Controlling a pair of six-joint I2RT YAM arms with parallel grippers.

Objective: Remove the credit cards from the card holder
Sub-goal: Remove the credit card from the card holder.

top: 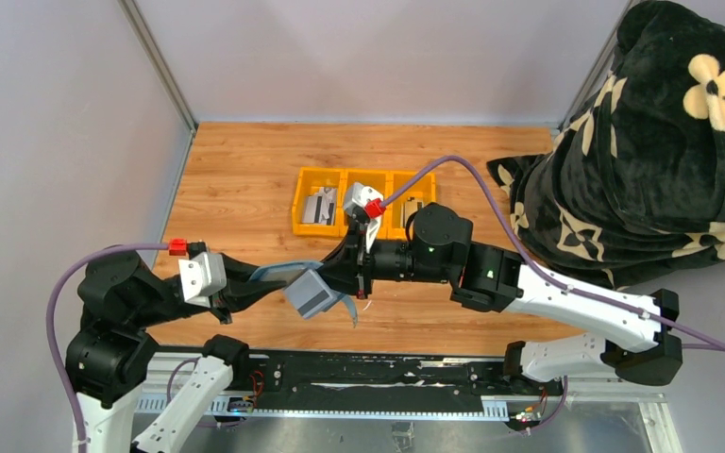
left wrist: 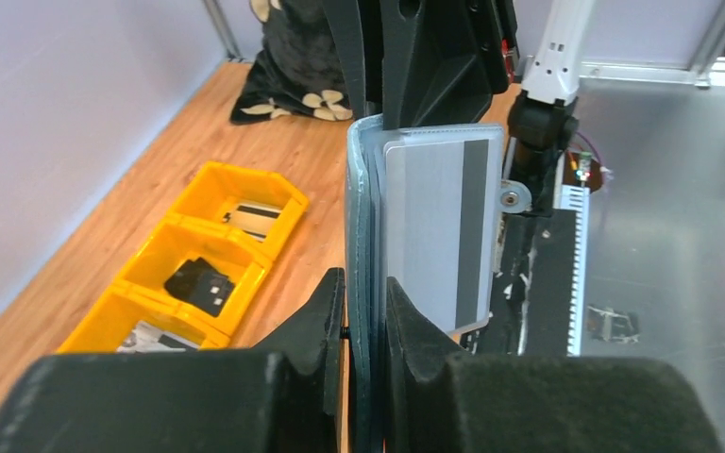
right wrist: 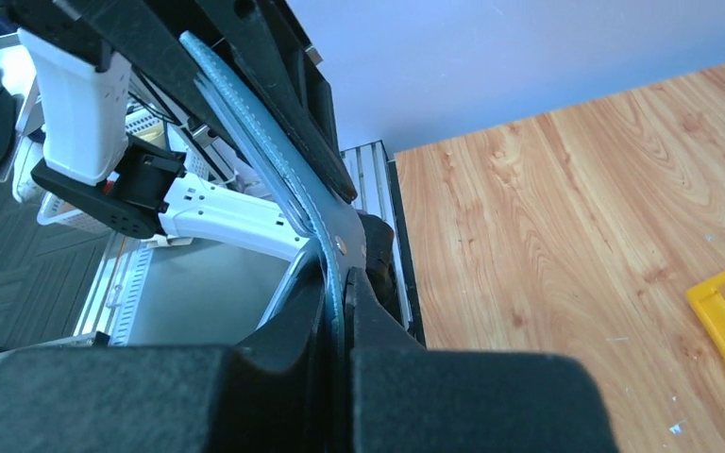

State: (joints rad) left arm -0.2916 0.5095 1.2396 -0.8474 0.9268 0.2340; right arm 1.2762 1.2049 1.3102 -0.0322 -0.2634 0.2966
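You are at the step of passing the holder point(left wrist: 362, 189) from the right hand to the left. The holder is up in the air, above the tabletop point(top: 236, 189), between the two hands. The card with the dark stripe sits in the holder's slot. It is not out yet.

To do this well, let the left hand point(left wrist: 363, 297) grip hard so the holder cannot slip. Let go with the right hand point(right wrist: 340, 283) only once the left hand has a firm hold, or the holder may fall. Go slow. The holder looks soft and may flop if you tug.

The left hand is closed tight on one edge of the holder, with one finger on each side. The right hand is closed too, pinched on the far end of the holder. I cannot tell if it has the card between its fingers or just the flap, so check that first. The yellow tray point(top: 324, 173) is well apart, farther back on the tabletop.
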